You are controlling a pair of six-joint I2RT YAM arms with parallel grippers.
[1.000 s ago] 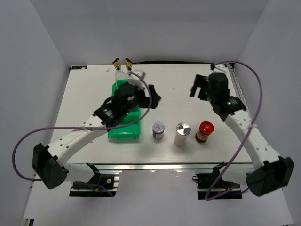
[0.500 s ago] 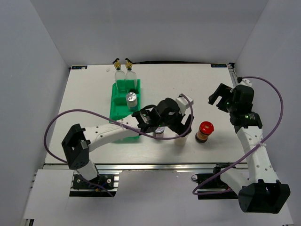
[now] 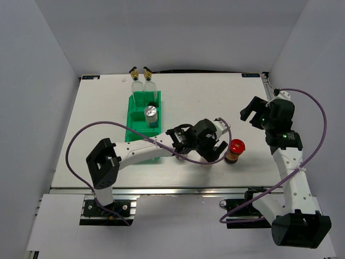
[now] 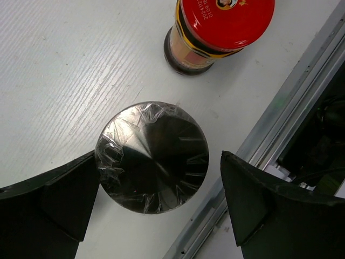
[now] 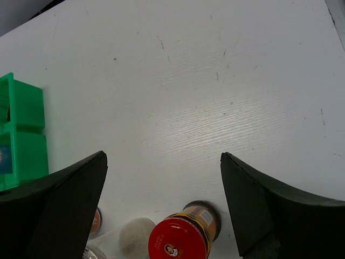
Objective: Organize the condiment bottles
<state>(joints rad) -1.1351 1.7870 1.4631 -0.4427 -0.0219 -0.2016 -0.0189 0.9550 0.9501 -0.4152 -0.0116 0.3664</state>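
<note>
In the overhead view a green bin [image 3: 141,137] lies left of centre on the white table [image 3: 102,108]; the left arm reaches over its near end towards the lower middle of the frame, hiding whatever stands under it; a purple cable [image 3: 81,140] loops out to the left of that arm. Two clear glass bottles [image 3: 143,86] with gold-black spouts stand side by side at the bin's top end; a silver-lidded jar [image 3: 151,114] stands in the bin just below them.

The left gripper [image 3: 211,151] hangs over a shaker [image 4: 145,145]; in the left wrist view its round silver lid, wrapped in crinkled clear film, sits between the two black fingers [image 4: 54,205]; the fingers are spread, the left one just beside the lid, the right one a little apart from it, so nothing is clamped. A red-lidded jar [image 4: 215,27], brown with a yellow band under the lid, stands near the shaker in the upper part of that view, apart from it.

The right gripper [image 5: 163,162] is held above the right side of the table, fingers wide apart and holding nothing; below it lies bare white table.

A metal rail [image 4: 291,108] marks the table's edge, close to the shaker on the right of the left wrist view; there is open tabletop to the upper left.
</note>
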